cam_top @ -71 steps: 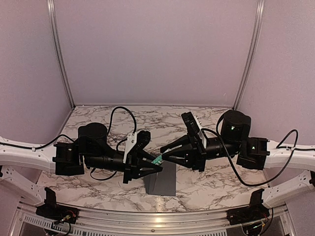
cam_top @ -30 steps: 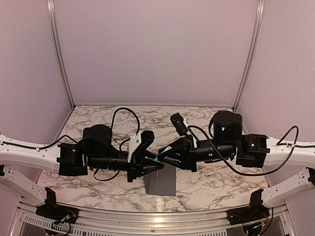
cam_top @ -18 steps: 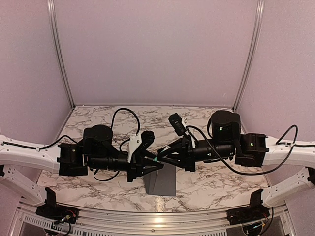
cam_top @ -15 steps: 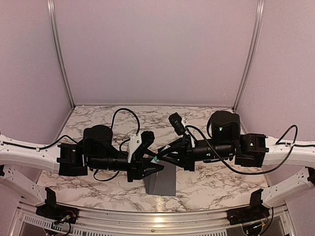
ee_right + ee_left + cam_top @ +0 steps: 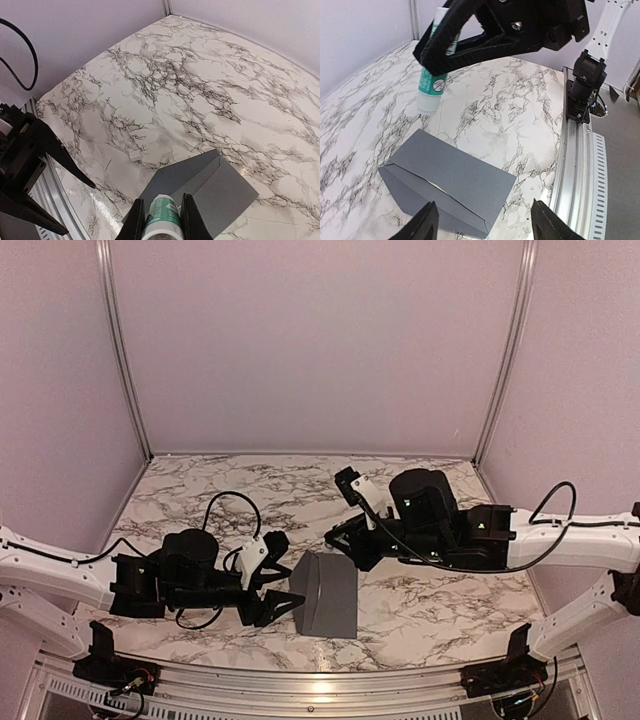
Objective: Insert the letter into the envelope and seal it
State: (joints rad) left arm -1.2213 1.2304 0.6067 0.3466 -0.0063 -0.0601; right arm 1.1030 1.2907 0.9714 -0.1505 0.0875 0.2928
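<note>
Marble table (image 5: 420,610) is lying between lilac walls (image 5: 320,340); my left claw (image 5: 483,207), having backed off, is gaping empty; my right claw (image 5: 162,201) is pinching the tube (image 5: 431,87).

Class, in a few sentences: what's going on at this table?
The right end effector is shut on a white-and-green tube, holding it above the table near the grey envelope. The envelope lies on the marble. The left end effector is open and empty, beside the envelope. No letter is in view.
</note>
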